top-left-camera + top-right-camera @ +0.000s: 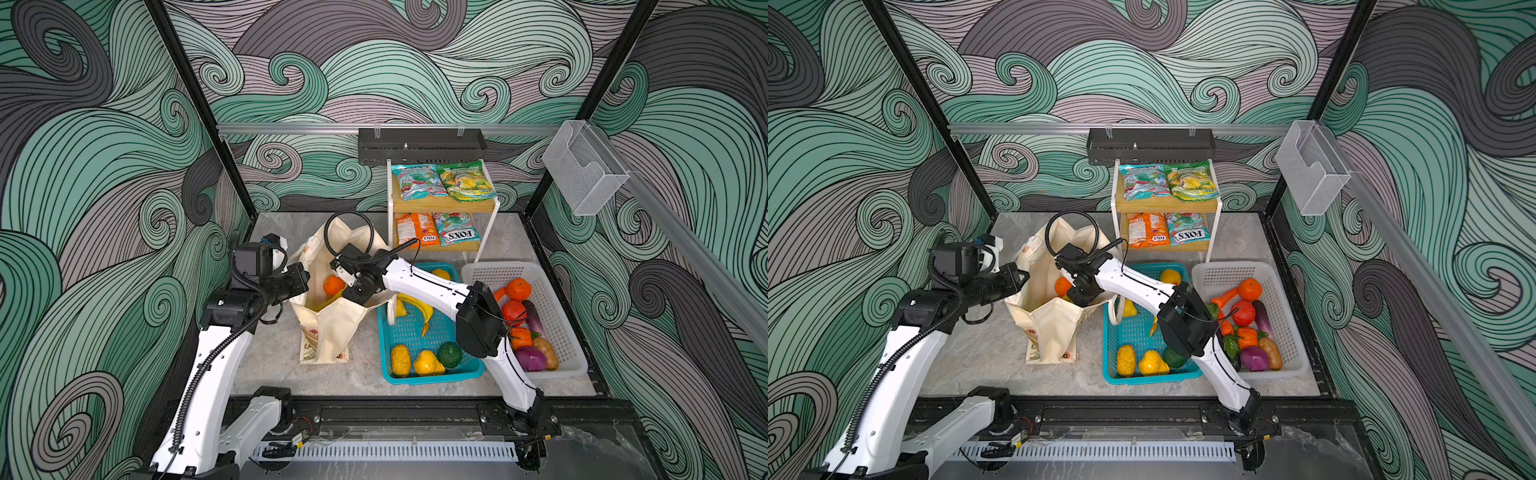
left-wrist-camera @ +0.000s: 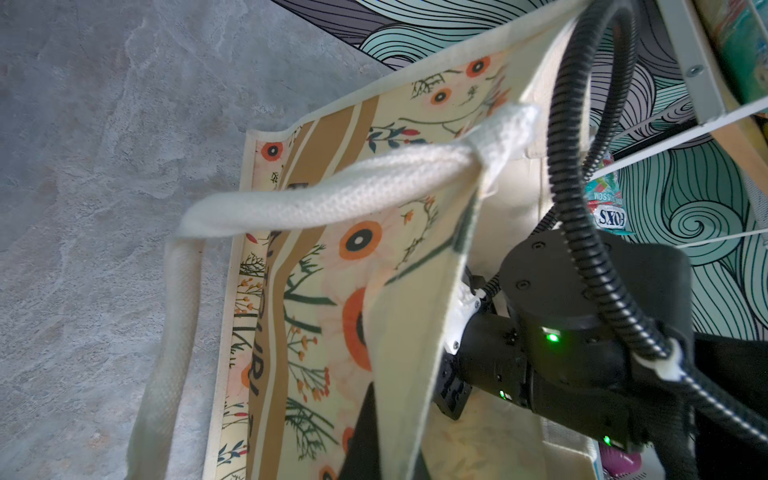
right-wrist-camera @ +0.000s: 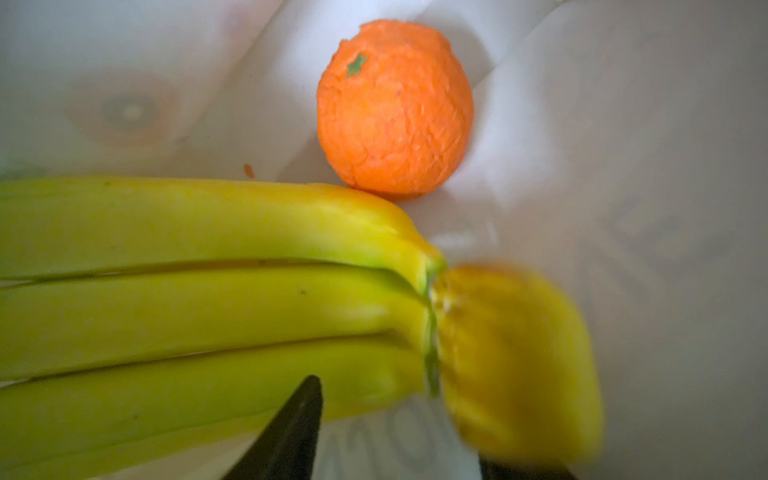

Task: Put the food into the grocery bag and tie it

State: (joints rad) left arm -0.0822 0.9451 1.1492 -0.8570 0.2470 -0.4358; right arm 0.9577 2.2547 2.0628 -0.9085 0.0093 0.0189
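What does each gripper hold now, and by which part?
Left gripper pinches the grocery bag by its rim; right gripper, open inside the bag, holds nothing.

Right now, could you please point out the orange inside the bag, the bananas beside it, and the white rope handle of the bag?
orange (image 3: 395,108): right wrist view, middle of its peel.
bananas (image 3: 208,303): right wrist view, on the middle banana.
rope handle (image 2: 332,195): left wrist view, middle of its upper stretch.
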